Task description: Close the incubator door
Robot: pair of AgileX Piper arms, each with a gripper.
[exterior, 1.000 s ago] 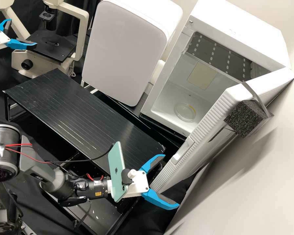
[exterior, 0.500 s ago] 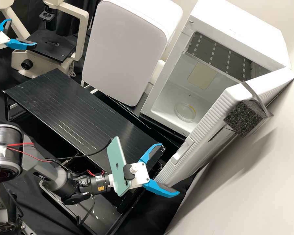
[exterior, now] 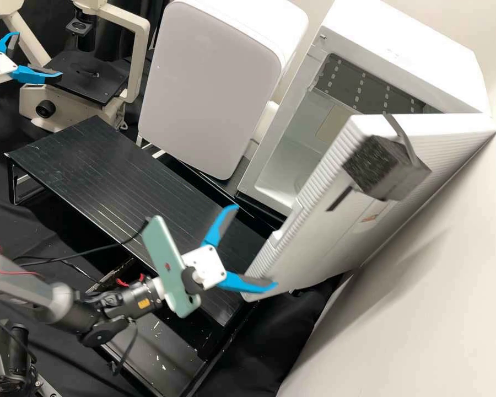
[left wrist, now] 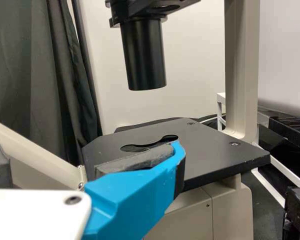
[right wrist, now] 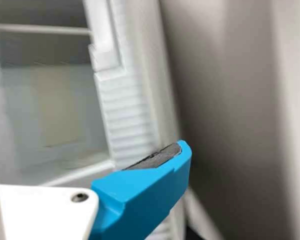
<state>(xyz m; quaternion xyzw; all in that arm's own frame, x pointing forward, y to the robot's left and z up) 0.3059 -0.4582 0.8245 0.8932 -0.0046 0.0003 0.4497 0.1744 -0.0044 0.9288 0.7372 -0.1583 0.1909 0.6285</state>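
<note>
Holds right gripper (exterior: 255,246) wide open by the ajar incubator door (exterior: 314,248), near its free edge. Has left gripper (exterior: 38,55) open near microscope stage (exterior: 91,82).

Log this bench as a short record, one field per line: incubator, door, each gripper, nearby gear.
Incubator: white box, interior partly visible past the door
Door: partly open, not closed yet
On door: dark block held by a strap
Right gripper: open, one finger at the door's free edge; contact unclear
Left gripper: open, by the microscope
Nearby gear: black stand; phone mounted behind the right gripper
</note>
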